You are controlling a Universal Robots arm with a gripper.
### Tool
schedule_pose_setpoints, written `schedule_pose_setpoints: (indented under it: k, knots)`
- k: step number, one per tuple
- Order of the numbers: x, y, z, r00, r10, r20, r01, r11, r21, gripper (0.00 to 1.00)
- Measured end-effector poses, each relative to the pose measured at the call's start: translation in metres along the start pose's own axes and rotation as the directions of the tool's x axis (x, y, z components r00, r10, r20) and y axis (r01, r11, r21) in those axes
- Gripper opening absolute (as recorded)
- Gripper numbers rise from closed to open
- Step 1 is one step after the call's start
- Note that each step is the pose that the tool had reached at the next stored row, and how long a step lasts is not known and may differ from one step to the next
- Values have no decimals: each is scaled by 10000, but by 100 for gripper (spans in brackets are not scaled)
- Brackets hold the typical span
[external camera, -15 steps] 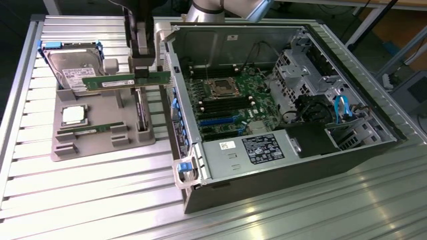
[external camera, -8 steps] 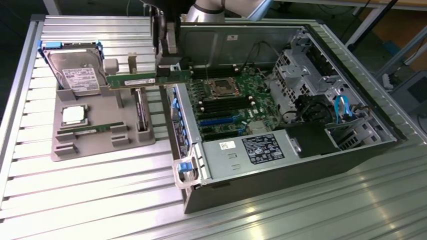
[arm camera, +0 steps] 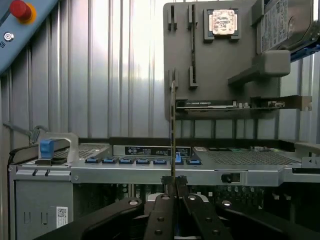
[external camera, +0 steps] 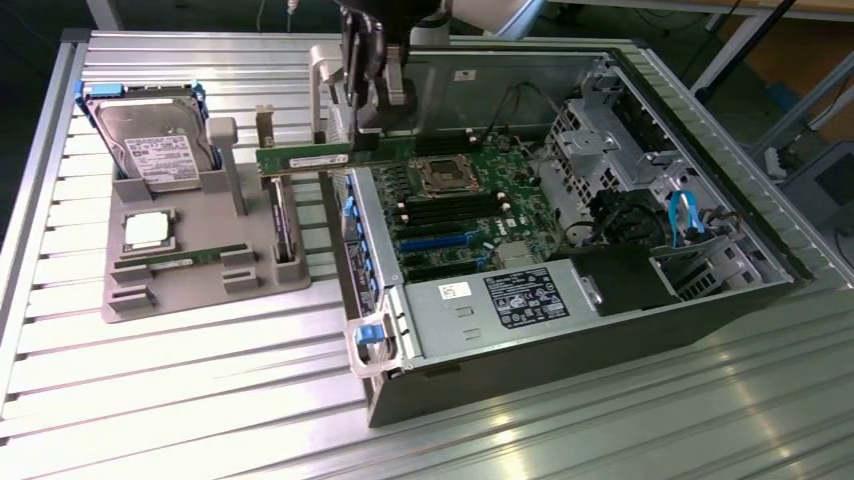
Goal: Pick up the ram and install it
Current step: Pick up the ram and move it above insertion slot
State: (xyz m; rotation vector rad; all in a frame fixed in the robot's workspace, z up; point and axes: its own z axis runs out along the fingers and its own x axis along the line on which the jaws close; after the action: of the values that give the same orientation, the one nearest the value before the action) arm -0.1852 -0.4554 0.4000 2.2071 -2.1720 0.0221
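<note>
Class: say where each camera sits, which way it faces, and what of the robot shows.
Exterior view: high off the arm, looking down on the computer case and grey tray; the claw shows, gripping the ram.
Wrist view: on the wrist, looking along the claw and ram toward the grey tray.
Shared: claw, ram, tray, case.

The ram, a narrow green stick, is held aloft, level and on edge, reaching toward nine o'clock.
</note>
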Motion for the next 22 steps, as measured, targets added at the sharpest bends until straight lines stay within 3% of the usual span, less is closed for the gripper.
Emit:
schedule_pose_setpoints:
  k: [22]
  knots:
    - [12,-709,-15,10000,-1,0,1,10000,-7,12]
